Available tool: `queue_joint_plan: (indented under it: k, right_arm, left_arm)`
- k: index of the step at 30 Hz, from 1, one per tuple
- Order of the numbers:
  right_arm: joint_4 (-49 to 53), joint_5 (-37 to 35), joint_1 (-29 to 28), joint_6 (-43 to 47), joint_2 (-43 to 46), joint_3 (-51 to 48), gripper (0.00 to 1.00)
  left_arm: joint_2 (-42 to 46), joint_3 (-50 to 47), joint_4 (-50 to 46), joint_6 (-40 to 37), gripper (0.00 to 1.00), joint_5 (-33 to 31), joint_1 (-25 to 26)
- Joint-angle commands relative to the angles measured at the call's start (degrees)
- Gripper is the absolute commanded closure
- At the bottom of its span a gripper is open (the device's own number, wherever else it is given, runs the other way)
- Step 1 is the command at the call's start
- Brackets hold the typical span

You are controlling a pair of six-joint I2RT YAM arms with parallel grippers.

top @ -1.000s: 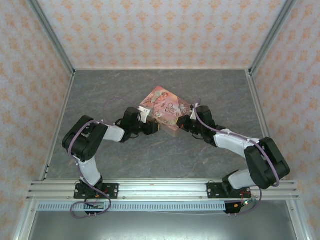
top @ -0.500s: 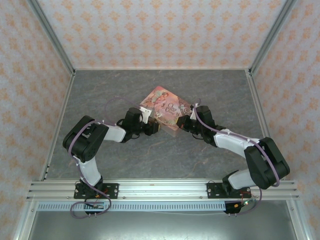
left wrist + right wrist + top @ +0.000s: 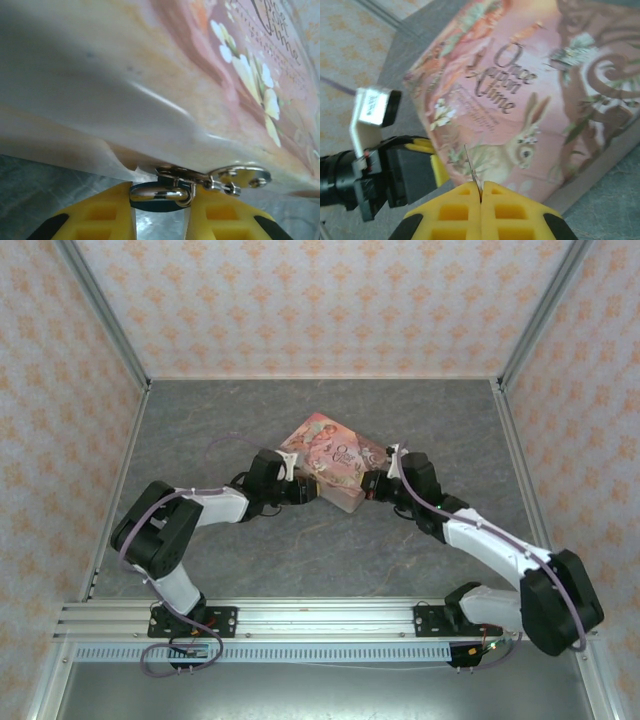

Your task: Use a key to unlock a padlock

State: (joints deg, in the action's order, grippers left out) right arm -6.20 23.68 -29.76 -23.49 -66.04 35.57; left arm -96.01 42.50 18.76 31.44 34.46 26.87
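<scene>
The pink picture box (image 3: 330,455) lies flat on the bench (image 3: 330,550) and serves as the reference. The left hand (image 3: 308,492) is positioned at the box's near-left edge. The right hand (image 3: 370,487) is positioned at the box's near-right edge. In the left wrist view, the left hand (image 3: 160,200) is closing on the padlock (image 3: 159,194), which shows as a small dark teal body with a bright metal band between the yellow fingers (image 3: 100,215). The padlock sits just below the box's edge (image 3: 150,75). A metal clasp (image 3: 235,176) on that edge touches the padlock. In the right wrist view, the right hand (image 3: 481,192) is pressed together on the key (image 3: 471,167). The key is seen edge-on as a thin metal blade pointing at the box's printed lid (image 3: 520,100).
</scene>
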Motion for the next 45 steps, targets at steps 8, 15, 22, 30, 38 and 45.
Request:
queue_joint_plan:
  k: [8,15,22,30,38,45]
  right_arm:
    - [-2.4,-3.0,-6.5,13.4,12.4,-10.2,1.00]
    - [-6.0,-4.6,-10.7,16.6,9.5,-11.8,1.00]
    - [-9.0,-7.9,-14.1,18.0,2.8,-9.9,1.00]
    - [-14.0,-9.6,-14.2,19.2,-1.1,-9.4,1.00]
    - [-16.3,-9.8,-14.2,20.9,-6.1,-6.9,1.00]
    - [-19.0,-8.5,-14.2,20.0,-8.7,-6.5,1.00]
  left_arm:
    - [7.0,3.2,-6.5,17.4,0.78,0.5,2.6]
    - [8.2,4.9,-7.9,23.9,0.80,1.6,4.0]
    - [9.4,5.3,-7.8,27.3,0.83,1.8,4.3]
    - [10.8,5.4,-9.6,30.1,0.83,-1.5,5.7]
    - [11.7,5.4,-12.8,34.0,0.88,-4.2,6.2]
    - [11.7,4.8,-11.5,35.0,0.89,-4.0,6.4]
